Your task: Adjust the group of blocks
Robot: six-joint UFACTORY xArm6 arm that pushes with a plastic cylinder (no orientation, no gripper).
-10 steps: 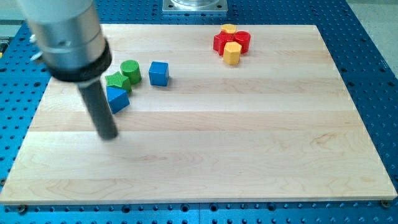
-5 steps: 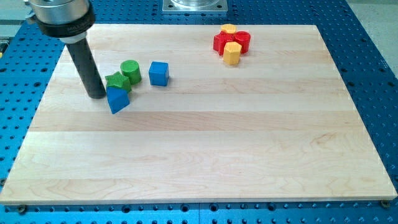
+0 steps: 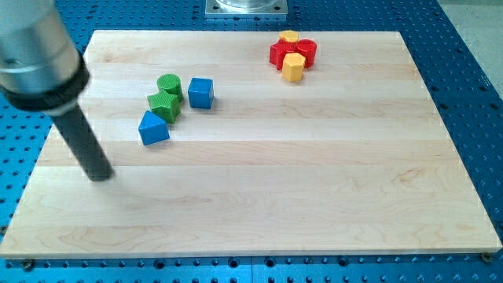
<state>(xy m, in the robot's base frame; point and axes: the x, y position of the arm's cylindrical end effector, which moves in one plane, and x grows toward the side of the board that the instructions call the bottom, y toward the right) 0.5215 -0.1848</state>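
My tip rests on the board at the view's left, apart from every block, below and left of the blue triangular block. Above that block sit a green star-shaped block and a green cylinder, touching each other. A blue cube stands just right of the cylinder. At the view's top right is a tight cluster: a red block, a red cylinder, a yellow block in front and a yellow block behind.
The wooden board lies on a blue perforated table. A grey metal mount sits at the view's top edge.
My tip has moved down and left, away from the left group. The green star, green cylinder and blue triangle have shifted slightly to the right, closer to the blue cube.
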